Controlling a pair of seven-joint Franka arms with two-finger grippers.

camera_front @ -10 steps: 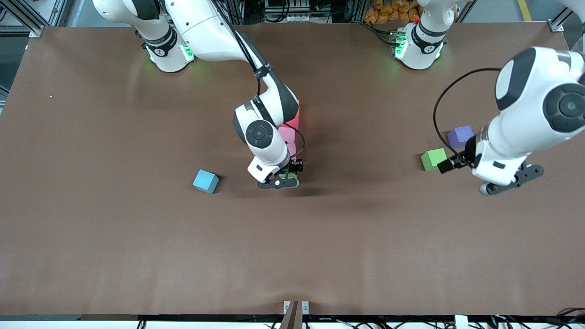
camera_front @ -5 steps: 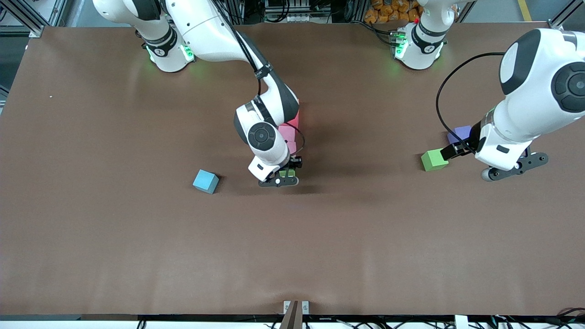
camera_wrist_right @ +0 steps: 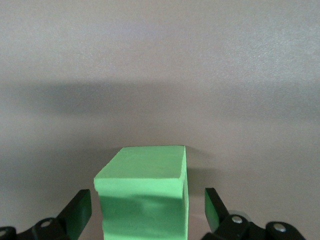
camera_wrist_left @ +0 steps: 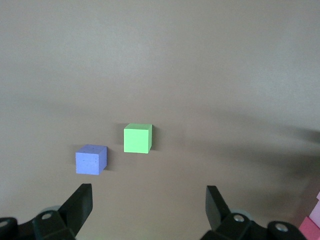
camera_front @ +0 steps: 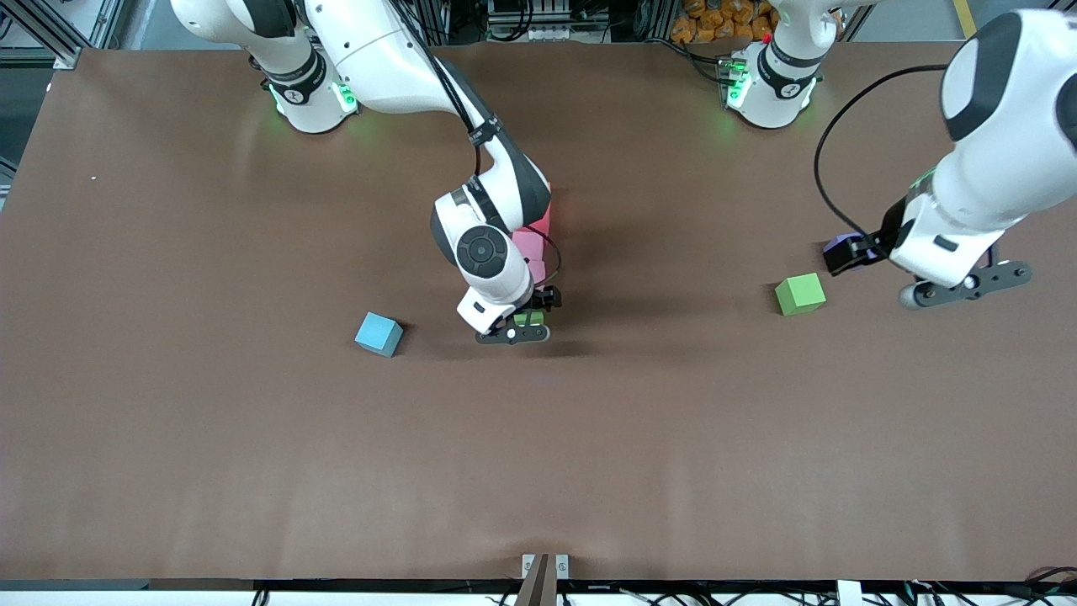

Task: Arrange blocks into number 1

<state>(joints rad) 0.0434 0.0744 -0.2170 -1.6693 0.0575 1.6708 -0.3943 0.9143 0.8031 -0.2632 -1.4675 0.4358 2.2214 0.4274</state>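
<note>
Now the right tool (camera_front: 515,330) stands low at the middle of the tabletop (camera_front: 252,471) with its jaws spread apart around a green block (camera_wrist_right: 142,200); a second ago it was clamped on that block, so the block has just been let go at the near end of the line. That line runs away from the front camera: the green block, then pink blocks (camera_front: 530,248) and a sliver of red (camera_front: 545,220), mostly hidden under the right arm. I judge this to be the stroke of the 1, now one cube longer. Over that same second the left tool (camera_front: 959,290), released and carrying nothing, has drawn back toward its base, away from a second green block (camera_front: 800,294) with a purple block (camera_wrist_left: 91,159) just beside it. A blue block (camera_front: 379,334) lies alone toward the right arm's end. All are small, matte, square-edged cubes of equal size, looking soft and easy to pinch.
</note>
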